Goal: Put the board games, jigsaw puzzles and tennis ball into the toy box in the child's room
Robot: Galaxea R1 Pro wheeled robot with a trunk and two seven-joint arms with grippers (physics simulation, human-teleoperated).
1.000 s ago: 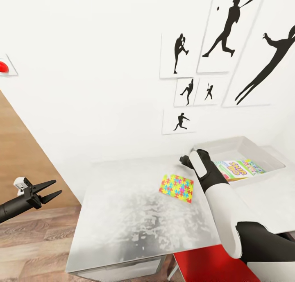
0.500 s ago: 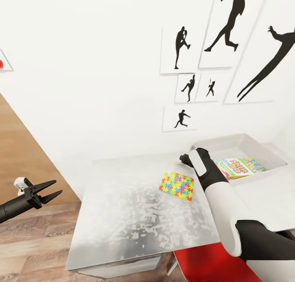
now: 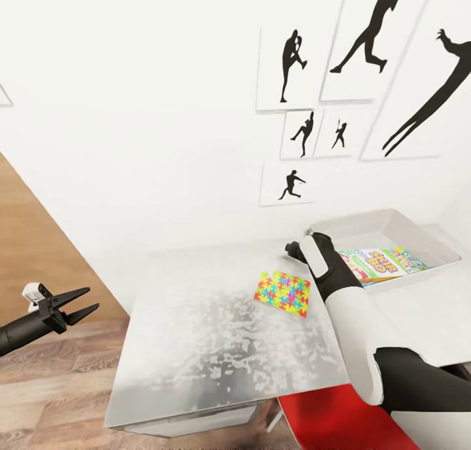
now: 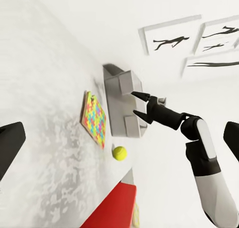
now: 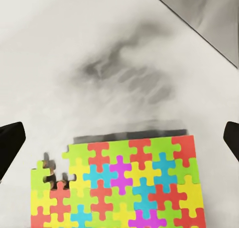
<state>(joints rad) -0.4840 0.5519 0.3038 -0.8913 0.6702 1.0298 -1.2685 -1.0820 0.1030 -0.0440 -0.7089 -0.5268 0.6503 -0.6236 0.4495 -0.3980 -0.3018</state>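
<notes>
1. Room view has shifted since a second ago: wall pictures [image 3: 307, 70] sit a bit higher in the head view and the red spot at the left wall edge is gone. That reads as my head/trunk moving, not the things.
2. Table [image 3: 196, 345] and everything on it keep the same layout. Nothing got picked or dropped in that second.
3. Box [image 3: 428, 244] sits at the far right of the table, with at least two printed games [image 3: 376, 261] lying flat inside. So part of the job looks done.
4. Right gripper [image 4: 142, 104] is held above the table between puzzle and box, barely moved. Left wrist view shows its fingers spread and nothing between them. Its own camera looks straight down at the puzzle's edge.
5. Left gripper [image 3: 73, 304] hangs off the left end of the table over the wood floor, unchanged, fingers apart, nothing held.
6. Puzzle [image 3: 283, 294] lies flat on the table just left of the right forearm, near the box but apart from it. One corner has pieces missing.
7. Ball [image 4: 119, 153] is on the table near the puzzle, by the near edge.
8. My read: puzzle is the next pick. It's thin and flat, so I'd expect an edge grab or a slide to the box.
</notes>
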